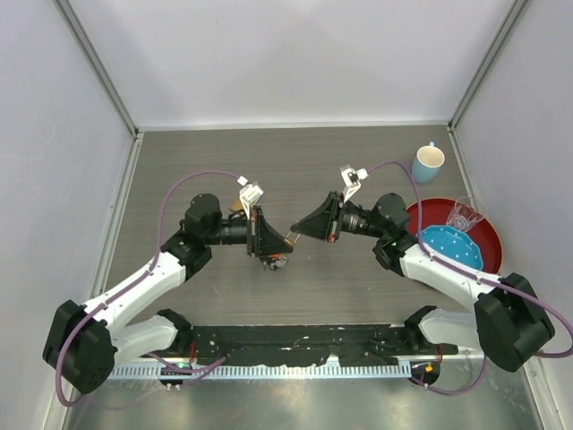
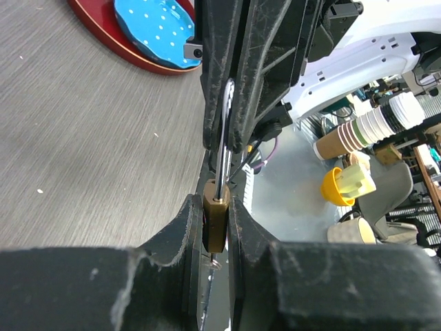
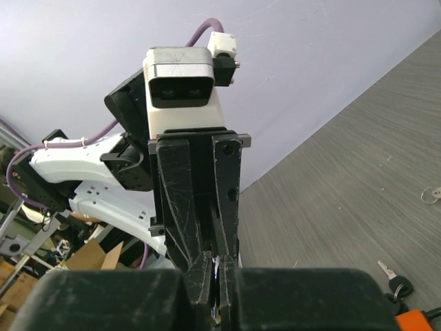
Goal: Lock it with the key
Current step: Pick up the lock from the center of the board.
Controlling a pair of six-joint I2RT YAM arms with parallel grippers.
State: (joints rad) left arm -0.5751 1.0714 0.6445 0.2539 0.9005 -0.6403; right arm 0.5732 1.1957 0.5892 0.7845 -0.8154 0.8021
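Observation:
My left gripper (image 1: 283, 239) is shut on the brass body of a padlock (image 2: 216, 224), held edge-on above the table. Its silver shackle (image 2: 224, 138) runs up into my right gripper (image 1: 299, 231), whose fingers are shut on it; a sliver of metal shows between them in the right wrist view (image 3: 219, 265). The two grippers meet tip to tip at the table's middle. A key with a black head (image 3: 391, 272) lies on the table below, and a small key ring (image 3: 433, 194) lies apart from it. The keys (image 1: 276, 262) show just under the left gripper.
A red plate (image 1: 494, 242) at the right holds a blue perforated dish (image 1: 452, 246) and a clear glass (image 1: 464, 215). A light blue cup (image 1: 428, 163) stands at the back right. Grey walls enclose the table on three sides.

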